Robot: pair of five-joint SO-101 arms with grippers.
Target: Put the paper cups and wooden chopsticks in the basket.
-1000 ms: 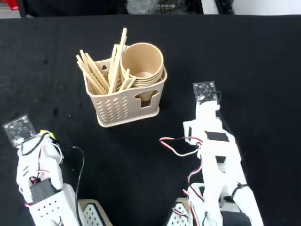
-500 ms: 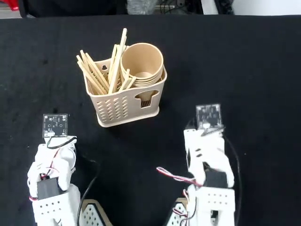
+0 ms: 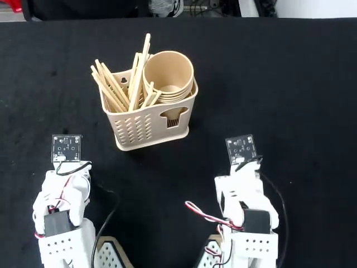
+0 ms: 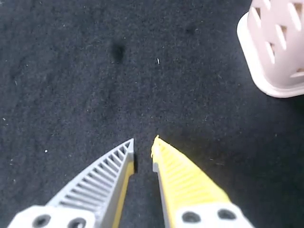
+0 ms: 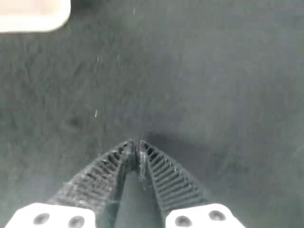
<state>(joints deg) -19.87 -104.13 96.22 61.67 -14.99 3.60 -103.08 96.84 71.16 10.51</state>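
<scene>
The beige slotted basket (image 3: 146, 124) stands upright on the black table, left of centre. A stack of paper cups (image 3: 169, 73) sits in its right half, and several wooden chopsticks (image 3: 116, 86) lean in its left half, poking above the rim. My left arm (image 3: 62, 190) is folded back near the front left. Its left gripper (image 4: 143, 141) is shut over bare cloth, holding nothing, with the basket's corner (image 4: 278, 52) off to one side. My right arm (image 3: 244, 190) is folded at the front right. Its right gripper (image 5: 137, 143) is shut and holds nothing.
Black cloth (image 3: 290, 84) covers the whole table around the basket. Red and white cables (image 3: 203, 212) loop beside the right arm's base. A corner of the basket's foot (image 5: 33, 14) shows far ahead in the right wrist view.
The right arm has drawn back from beside the basket toward the front edge and folded down. The left arm swung inward a little early on, then stayed still.
</scene>
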